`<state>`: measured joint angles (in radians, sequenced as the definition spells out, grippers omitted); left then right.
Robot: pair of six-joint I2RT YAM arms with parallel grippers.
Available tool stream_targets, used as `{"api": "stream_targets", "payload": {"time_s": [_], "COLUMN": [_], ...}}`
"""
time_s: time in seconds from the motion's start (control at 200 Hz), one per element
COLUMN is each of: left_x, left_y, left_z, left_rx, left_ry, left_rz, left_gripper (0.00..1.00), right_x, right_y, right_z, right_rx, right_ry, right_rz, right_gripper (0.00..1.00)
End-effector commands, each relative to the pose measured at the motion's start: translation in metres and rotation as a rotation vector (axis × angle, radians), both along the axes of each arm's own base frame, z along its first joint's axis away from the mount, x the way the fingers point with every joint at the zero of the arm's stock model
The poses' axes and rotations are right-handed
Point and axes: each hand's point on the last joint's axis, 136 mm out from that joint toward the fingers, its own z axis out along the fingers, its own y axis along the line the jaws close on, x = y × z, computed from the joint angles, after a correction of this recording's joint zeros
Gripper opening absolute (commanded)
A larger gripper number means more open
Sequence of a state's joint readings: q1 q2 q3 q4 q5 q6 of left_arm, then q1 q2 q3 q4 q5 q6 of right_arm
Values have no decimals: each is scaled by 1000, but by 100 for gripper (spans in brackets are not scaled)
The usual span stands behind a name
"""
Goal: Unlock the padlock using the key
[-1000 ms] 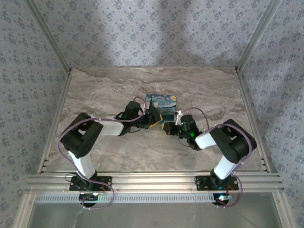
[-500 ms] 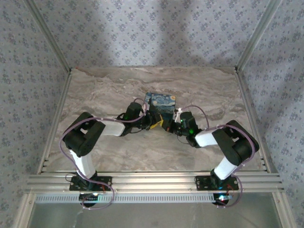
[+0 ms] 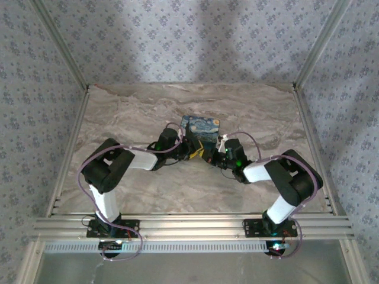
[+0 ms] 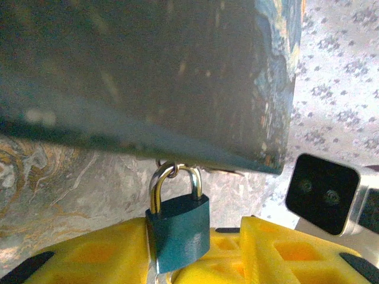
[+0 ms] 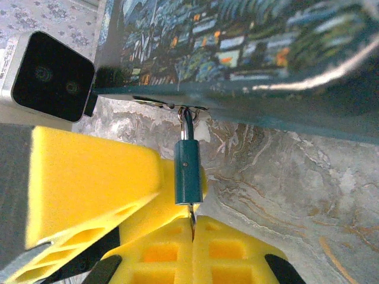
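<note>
Lower centre, left gripper closes on the hanging padlock to steady it so right gripper, pinched on the key, can turn it

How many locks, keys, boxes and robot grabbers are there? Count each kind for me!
padlock: 1
key: 1
painted box: 1
grippers: 2, the left gripper and the right gripper
Total: 5
</note>
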<state>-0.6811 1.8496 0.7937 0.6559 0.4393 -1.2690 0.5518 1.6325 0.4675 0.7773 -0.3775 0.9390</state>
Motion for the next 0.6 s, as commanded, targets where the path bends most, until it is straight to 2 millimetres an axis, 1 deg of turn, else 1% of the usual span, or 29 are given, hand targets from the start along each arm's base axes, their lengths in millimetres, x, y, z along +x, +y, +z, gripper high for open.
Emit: {"api": "stream_targets", "payload": {"time_s": [0.0, 0.095, 0.235, 0.465, 0.595], "left_x": [2, 1, 0, -3, -2], "left_y": [-1, -2, -5, -10, -10], "left_z": [-4, -5, -6, -5, -4], "left_rx": [-26, -32, -40, -45, -47], "left_ry": [22, 32, 37, 34, 30], "left_rz": [39, 35, 31, 17, 17], "left_gripper": [44, 43, 37, 19, 11], "right_x": [12, 12, 12, 12, 13], "right_y": [7, 8, 8, 7, 6], "right_z": [19, 18, 19, 22, 23], "right_rx": [55, 59, 65, 63, 64], "right_ry": [-41, -37, -39, -51, -54], "right_rz": [-1, -2, -4, -5, -7], "right_gripper": [0, 0, 0, 5, 8]}}
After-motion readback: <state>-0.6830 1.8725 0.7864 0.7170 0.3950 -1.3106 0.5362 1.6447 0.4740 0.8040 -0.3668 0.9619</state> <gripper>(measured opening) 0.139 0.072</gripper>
